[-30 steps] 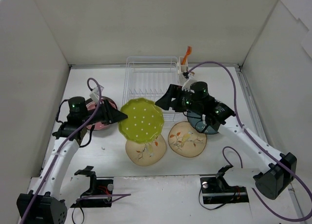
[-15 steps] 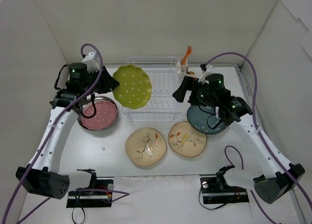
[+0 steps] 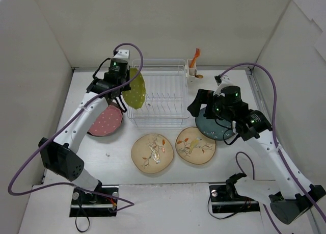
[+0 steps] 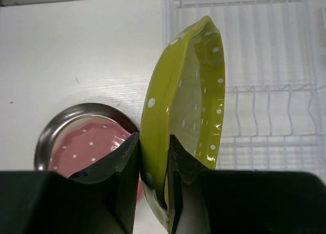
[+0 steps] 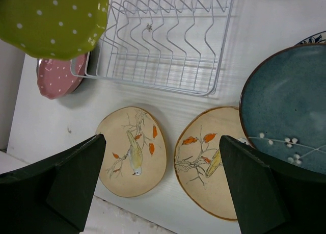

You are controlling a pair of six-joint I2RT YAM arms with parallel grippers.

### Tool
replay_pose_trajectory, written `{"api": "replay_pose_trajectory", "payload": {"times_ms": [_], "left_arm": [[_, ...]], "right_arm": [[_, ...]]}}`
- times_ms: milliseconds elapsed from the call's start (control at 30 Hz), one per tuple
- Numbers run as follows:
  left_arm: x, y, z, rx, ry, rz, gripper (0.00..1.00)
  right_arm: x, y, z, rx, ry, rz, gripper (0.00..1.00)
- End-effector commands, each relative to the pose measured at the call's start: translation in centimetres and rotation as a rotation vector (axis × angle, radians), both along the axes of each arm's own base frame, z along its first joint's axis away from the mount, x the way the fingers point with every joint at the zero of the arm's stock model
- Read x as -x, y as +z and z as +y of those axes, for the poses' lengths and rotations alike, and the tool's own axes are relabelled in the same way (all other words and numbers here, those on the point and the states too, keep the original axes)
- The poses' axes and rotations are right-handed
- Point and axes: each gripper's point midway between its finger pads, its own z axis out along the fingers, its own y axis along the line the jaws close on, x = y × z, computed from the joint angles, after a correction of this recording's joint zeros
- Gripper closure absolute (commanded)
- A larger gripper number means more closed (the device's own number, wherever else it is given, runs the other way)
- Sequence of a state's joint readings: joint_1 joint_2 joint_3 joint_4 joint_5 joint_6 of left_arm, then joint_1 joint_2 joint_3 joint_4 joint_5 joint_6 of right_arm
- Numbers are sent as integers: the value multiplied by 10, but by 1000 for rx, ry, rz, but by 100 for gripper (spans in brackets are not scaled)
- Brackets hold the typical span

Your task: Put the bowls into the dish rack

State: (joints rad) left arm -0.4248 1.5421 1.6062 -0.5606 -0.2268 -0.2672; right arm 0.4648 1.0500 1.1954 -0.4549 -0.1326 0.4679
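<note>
Pink with white dots, one bowl (image 3: 104, 121) lies flat on the bench (image 3: 117, 165) at the left of the overhead view. Just right of it the left tool (image 4: 153, 178) pinches the rim of the lime-green bowl (image 4: 198, 91), on edge over the left end of the dish rack (image 3: 163, 97). The bowl looks stiff, slick and chippable, and held at one rim point it may swing. Two cream bowls (image 3: 152, 153) lie at lower centre and a teal bowl (image 3: 216, 126) at right, near the empty, wide-spread right tool (image 5: 162, 142).
</note>
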Motion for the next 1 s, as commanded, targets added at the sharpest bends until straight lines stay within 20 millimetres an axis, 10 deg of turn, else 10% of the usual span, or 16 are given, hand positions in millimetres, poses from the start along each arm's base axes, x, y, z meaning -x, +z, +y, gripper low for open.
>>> {"api": "replay_pose_trajectory", "payload": {"times_ms": [0,667,967], "left_arm": [[-20,106,17,4,139,-324,100],[-55,54,-8,-173,216,-255,100],[-48,83,-1,-199,270,-326,100]], "right_arm": [[-4,6,-8,14,-19,-45,8],[-8,-11,-29,65,-41,-7,6],[-4,-16,-37,59,-50,7,6]]}}
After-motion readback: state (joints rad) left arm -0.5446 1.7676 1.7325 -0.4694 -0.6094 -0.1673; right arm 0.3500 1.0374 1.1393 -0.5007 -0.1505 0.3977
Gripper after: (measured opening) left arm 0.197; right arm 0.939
